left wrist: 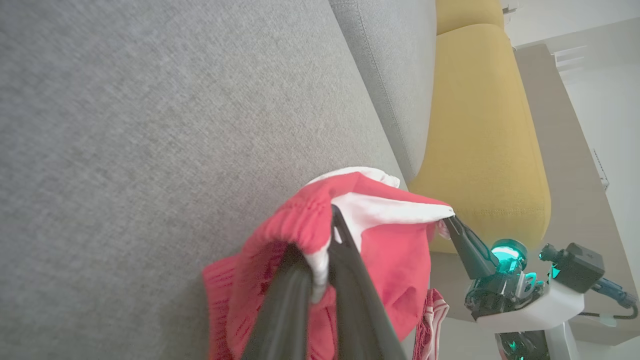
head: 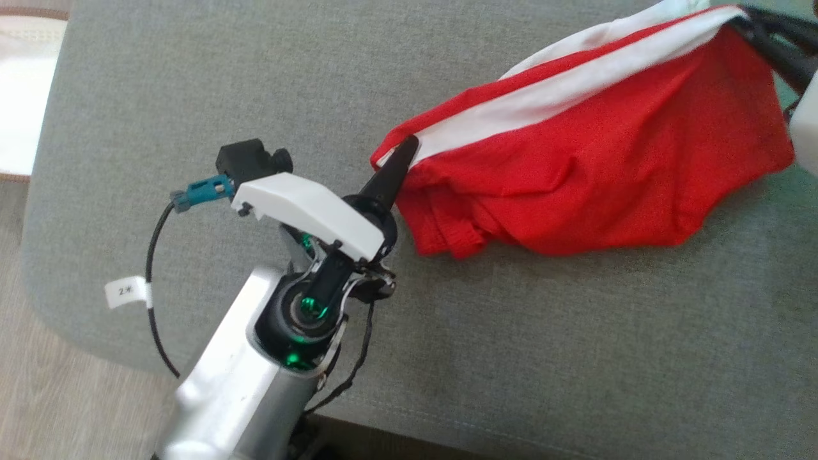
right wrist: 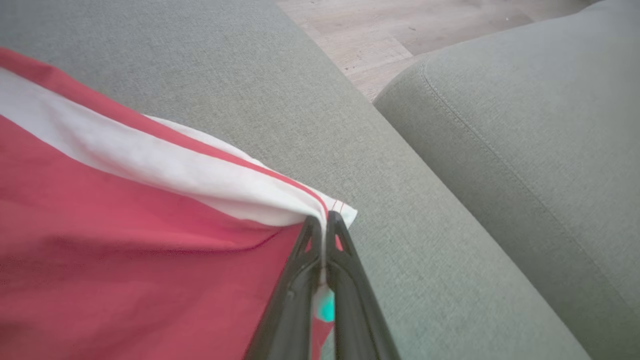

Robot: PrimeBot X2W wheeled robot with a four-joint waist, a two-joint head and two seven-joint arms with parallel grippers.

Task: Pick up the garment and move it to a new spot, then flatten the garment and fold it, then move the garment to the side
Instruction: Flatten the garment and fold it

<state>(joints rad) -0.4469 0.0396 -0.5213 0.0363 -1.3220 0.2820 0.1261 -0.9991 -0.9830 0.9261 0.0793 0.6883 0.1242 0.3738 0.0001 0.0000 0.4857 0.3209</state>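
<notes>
**Garment strung between both tools over the sofa seat**

Cloth is hanging as a red sheet between my two arms. In the head view the garment (head: 594, 166) is running from the centre of the picture out toward 2 o'clock, above the grey sofa seat (head: 287, 76). Its lower hem is sagging toward 5 o'clock. I cannot tell whether that hem is brushing the seat or hanging just clear of it.

The left tool (head: 408, 148) is pinching the gathered red edge at the centre, its fingers nearly closed with only the thickness of the fabric between them. The right tool (right wrist: 322, 220) is clamping fully shut on the far corner, right where the white stripe (right wrist: 150, 165) is ending.

I am gripping opposite ends of the same top edge so that gravity is pulling the body of the cloth down and opening it out, which I judge should make flattening easier. The stripe is drawing fairly straight between the tools, so I take the edge to be close to taut. The left end is bunching in folds at 7 o'clock of the cloth.

By my reading I am in the carrying step, with laying down, smoothing and folding not yet done. The risk I am watching is the bunched left end landing doubled over.
</notes>
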